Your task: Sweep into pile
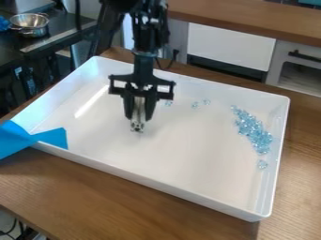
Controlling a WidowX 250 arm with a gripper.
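bright overall, white glare streak inside tray (182, 154)

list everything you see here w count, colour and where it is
tray: one, white, on the table
piled pieces: many, too clustered to count, clear pale blue, tray's right side
stray pieces: a few, clear pale blue, left of the pile and below it
blue sheet-like thing: one, blue, over the tray's left corner
table: one, brown wood, under the tray
metal pot: one, silver, upper left
counter: one, brown wood, behind
drawer front: one, white, below that counter
arm: one, black, from the top edge
pincer: one, black, over the tray's left half
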